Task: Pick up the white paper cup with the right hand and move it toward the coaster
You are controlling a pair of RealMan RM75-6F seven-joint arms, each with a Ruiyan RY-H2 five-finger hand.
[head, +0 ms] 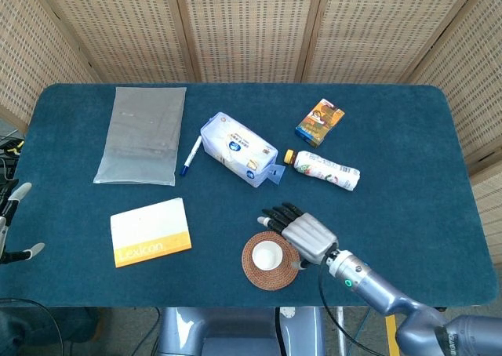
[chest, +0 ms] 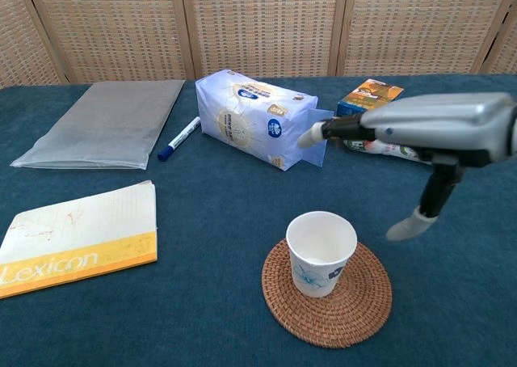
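Note:
The white paper cup (head: 266,254) (chest: 321,252) stands upright on the round woven coaster (head: 265,270) (chest: 347,310) near the table's front edge. My right hand (head: 307,236) (chest: 428,128) hovers above and to the right of the cup, fingers spread, holding nothing and apart from the cup. My left hand (head: 12,223) shows only at the far left edge of the head view, off the table, fingers apart and empty.
A Lexicon book (head: 150,231) lies front left, a grey pouch (head: 143,134) back left. A pen (head: 190,155), tissue pack (head: 237,149), bottle (head: 323,168) and small carton (head: 320,121) lie behind the coaster on the blue table (head: 408,183).

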